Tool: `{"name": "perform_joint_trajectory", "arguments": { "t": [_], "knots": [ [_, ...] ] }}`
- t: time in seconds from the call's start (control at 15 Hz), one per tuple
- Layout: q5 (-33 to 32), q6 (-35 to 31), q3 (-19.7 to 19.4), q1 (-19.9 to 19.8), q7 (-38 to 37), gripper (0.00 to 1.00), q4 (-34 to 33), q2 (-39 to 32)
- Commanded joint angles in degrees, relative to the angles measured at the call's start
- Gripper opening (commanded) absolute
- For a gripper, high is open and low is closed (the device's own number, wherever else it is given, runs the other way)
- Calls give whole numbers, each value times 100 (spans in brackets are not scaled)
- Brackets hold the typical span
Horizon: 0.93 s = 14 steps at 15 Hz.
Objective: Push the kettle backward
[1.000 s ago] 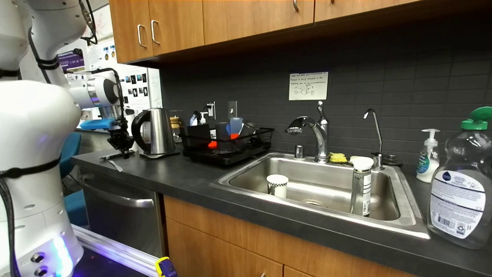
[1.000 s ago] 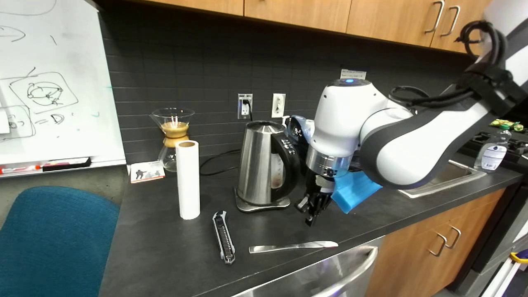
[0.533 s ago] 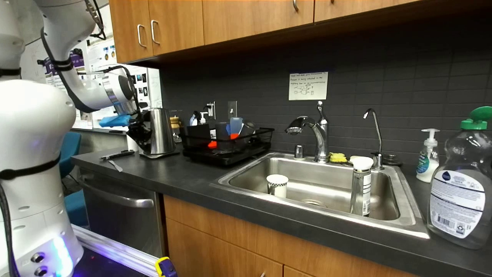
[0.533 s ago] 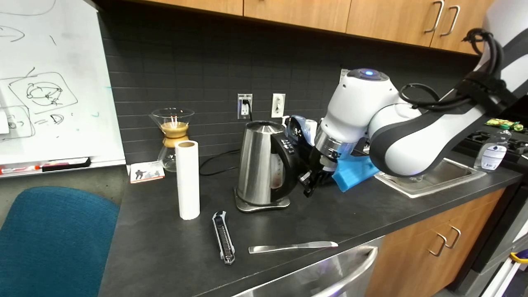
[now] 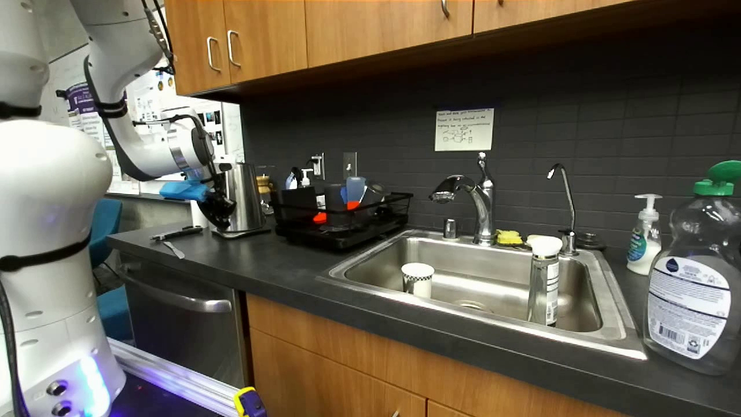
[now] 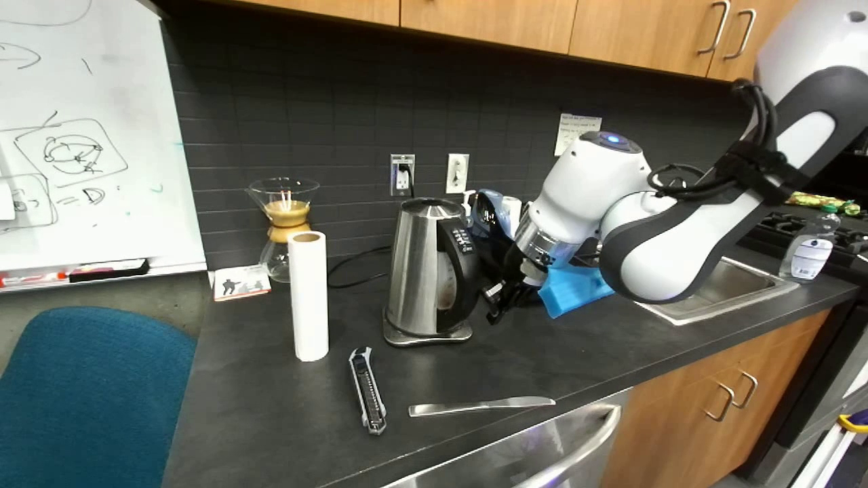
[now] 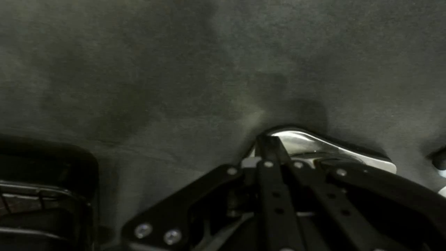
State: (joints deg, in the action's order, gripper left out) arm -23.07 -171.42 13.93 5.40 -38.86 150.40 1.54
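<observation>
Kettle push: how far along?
Done: the tool is shut, beside the handle of the kettle. In hand: the kettle has shifted slightly within the last second, so pushing seems under way; contact is hard to see. Left: probably more pushing, since counter still shows between it and the tiled wall.

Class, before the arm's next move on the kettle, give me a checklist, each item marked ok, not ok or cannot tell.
1. Kettle upright on its base: ok, in both exterior views.
2. End effector shut for pushing: ok, its fingers are together in the wrist view.
3. End effector touching the kettle: cannot tell; it is close to the handle, but any contact is hidden.
4. Black cord out of the way: not ok; it loops on the counter near the kettle.
5. Table knife and utility knife apart from the base: ok.
6. Dish rack apart from the base: ok, in the wrist view.
</observation>
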Motion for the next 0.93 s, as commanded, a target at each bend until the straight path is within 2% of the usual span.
{"name": "perform_joint_trajectory", "arguments": {
  "t": [0.0, 0.2, 0.53, 0.87],
  "knots": [
    [-235, -442, -11, -28, -58, 0, -149, -273],
    [-557, -574, -81, -50, -262, 0, -230, -316],
    [-243, -346, -13, 29, -238, 0, -434, -688],
    [-290, -297, -64, 77, -383, 0, -658, -992]
  ]
}}
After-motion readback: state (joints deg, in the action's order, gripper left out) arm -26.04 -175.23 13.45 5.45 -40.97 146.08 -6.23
